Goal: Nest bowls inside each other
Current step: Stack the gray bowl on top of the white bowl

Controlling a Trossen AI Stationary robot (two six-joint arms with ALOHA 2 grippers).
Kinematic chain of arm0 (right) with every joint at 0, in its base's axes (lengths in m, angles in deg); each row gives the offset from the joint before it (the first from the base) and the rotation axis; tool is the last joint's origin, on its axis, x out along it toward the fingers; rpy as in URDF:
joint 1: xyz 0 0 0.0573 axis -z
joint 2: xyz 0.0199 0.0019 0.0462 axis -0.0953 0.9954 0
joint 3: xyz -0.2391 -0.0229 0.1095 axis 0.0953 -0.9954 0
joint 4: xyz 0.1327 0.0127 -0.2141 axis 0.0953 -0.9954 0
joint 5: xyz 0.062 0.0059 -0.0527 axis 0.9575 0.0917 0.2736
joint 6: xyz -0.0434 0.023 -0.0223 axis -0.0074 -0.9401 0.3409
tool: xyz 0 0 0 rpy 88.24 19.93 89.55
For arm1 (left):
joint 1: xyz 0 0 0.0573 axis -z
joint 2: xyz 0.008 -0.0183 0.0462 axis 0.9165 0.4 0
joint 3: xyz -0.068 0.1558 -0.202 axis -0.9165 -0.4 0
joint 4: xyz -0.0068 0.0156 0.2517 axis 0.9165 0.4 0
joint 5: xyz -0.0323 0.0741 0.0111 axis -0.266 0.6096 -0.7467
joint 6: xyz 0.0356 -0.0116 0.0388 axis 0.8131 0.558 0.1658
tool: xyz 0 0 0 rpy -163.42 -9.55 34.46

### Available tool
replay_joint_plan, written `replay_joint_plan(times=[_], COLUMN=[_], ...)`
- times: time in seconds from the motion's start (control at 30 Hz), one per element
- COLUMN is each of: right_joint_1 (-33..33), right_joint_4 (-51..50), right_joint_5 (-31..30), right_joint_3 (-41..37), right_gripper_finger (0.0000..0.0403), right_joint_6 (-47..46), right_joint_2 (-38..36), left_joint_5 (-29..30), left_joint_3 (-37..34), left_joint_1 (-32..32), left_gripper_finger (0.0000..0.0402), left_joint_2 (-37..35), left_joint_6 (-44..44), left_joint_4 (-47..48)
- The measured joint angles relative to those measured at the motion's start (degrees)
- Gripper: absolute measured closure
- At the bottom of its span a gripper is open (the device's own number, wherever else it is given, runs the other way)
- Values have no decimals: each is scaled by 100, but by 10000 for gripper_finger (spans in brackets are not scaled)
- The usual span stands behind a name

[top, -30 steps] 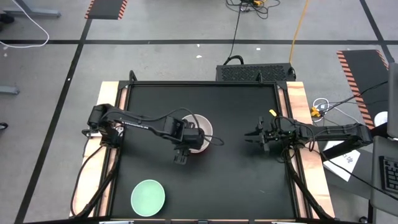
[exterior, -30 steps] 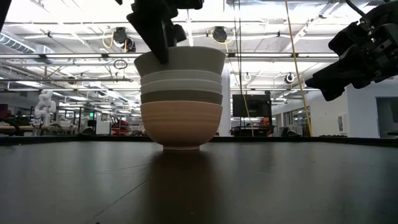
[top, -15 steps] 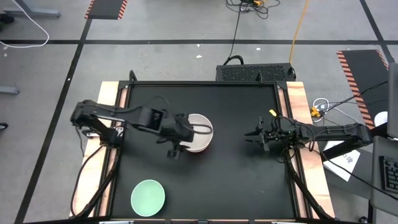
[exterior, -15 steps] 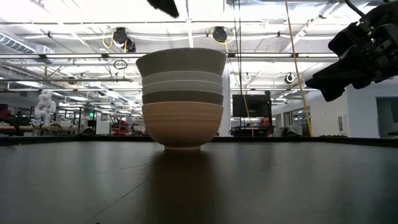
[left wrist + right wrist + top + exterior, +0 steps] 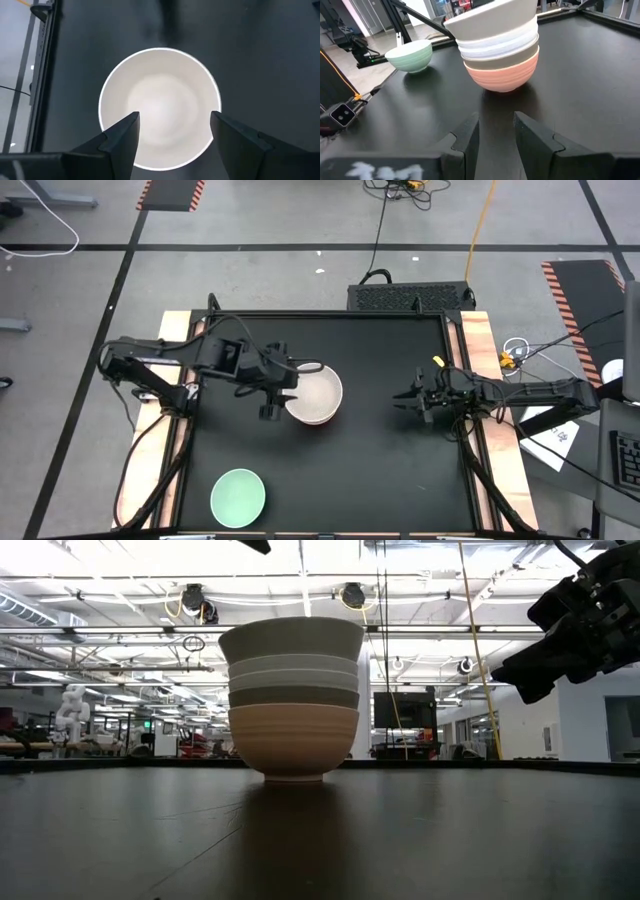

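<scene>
The stack of bowls [image 5: 313,394] sits near the middle of the black table [image 5: 380,470], beige-grey on top and salmon-orange at the bottom, with the mint green bowl [image 5: 238,494] alone near the front edge. The left end effector [image 5: 270,383] hangs above the stack's left side, open and empty. The right end effector [image 5: 403,399] waits well apart, fingers a little apart, holding nothing.

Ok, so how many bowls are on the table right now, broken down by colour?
Beige-grey bowl, top of the stack: 1
White bowls, nested under it: 2
Olive-brown bowl: 1
Salmon-orange bowl, bottom of the stack: 1
Mint green bowl, standing apart: 1
Total: 6
</scene>
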Motion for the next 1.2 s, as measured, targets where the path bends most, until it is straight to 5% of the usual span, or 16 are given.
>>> replay_joint_plan(times=[0.4,1.0,1.2], right_joint_1=[1,0,0], right_joint_4=[-6,121,249], right_joint_5=[1,2,1], right_joint_3=[-1,-2,0], right_gripper_finger=[289,289,289], right_joint_6=[0,-122,-132], right_joint_2=[220,326,326], left_joint_5=[-166,-440,-733], left_joint_3=[-440,-5358,-6216], left_joint_1=[-337,-879,-879], left_gripper_finger=[156,156,156], left_joint_2=[-329,-4038,-4724], left_joint_6=[492,-63,-253], left_joint_4=[-472,-3929,-4680])
